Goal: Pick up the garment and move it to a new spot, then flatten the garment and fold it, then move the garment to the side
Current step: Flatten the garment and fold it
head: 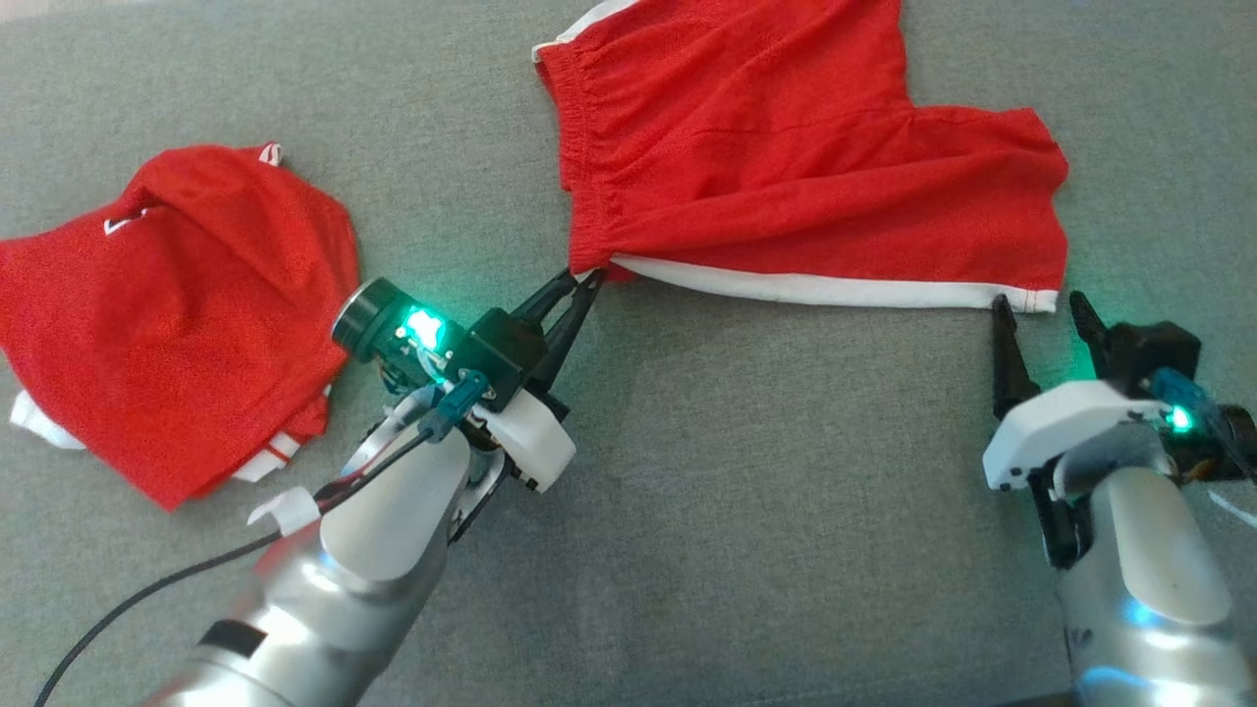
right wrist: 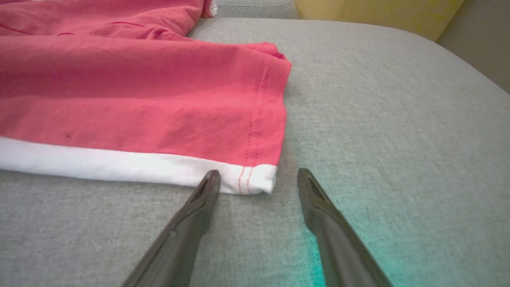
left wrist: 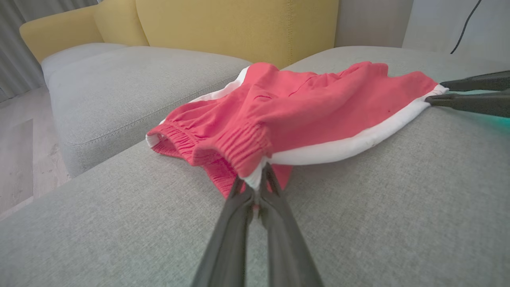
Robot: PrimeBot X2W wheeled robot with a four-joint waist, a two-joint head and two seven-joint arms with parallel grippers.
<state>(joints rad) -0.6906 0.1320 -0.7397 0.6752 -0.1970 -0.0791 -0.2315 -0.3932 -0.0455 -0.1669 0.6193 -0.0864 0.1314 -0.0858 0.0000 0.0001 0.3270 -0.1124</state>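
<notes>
Shorts (head: 786, 167) rumpled near the cushion's (head: 687, 511) far edge — left claw (head: 586, 278) clamps the waistband corner, right claw (head: 1038, 300) gapes empty at the hem. Lifting, flattening, folding seemingly all ahead.

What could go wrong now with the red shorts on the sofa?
The left tool pinches a small waistband corner of the red shorts, so the cloth might slip out when lifted.
The right tool is open at the white hem corner; if only the left one pulls, the shorts could bunch up.
The other red garment lies close by the left arm, which might drag it.
</notes>
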